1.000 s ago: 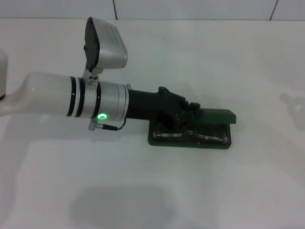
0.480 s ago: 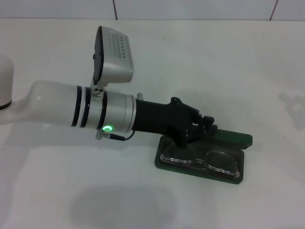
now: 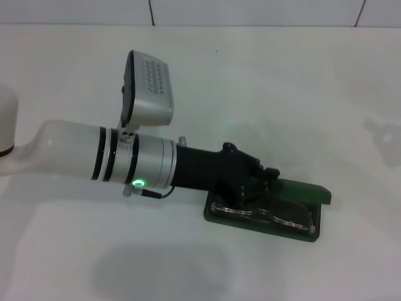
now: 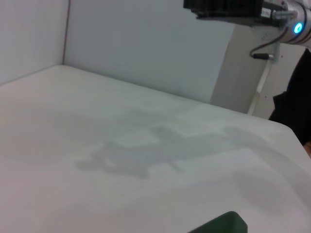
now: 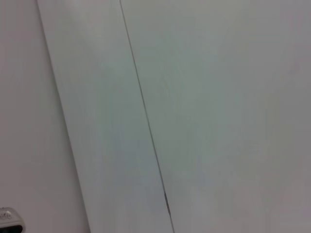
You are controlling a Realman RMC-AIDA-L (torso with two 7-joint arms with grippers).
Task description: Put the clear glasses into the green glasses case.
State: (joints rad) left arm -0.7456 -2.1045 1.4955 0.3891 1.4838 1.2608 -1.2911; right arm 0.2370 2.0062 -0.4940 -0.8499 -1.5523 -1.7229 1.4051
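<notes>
The green glasses case [image 3: 311, 229] lies open on the white table in the head view, its lid [image 3: 306, 190] raised at the far side. The clear glasses [image 3: 285, 219] lie inside the case, lens facing up. My left gripper [image 3: 264, 190] reaches in from the left and sits low over the left half of the case, right above the glasses and hiding part of them. The left wrist view shows only a green corner of the case [image 4: 222, 224]. My right gripper is out of view.
White table [image 3: 301, 94] on all sides of the case, with a tiled wall at the back. The left wrist view shows a black and silver part with a blue light [image 4: 252, 9] high up beyond the table edge. The right wrist view shows only wall panels.
The case and my left gripper shifted toward the near right over the last second. In the last half second the gripper moved nearer, over the glasses in the case.
</notes>
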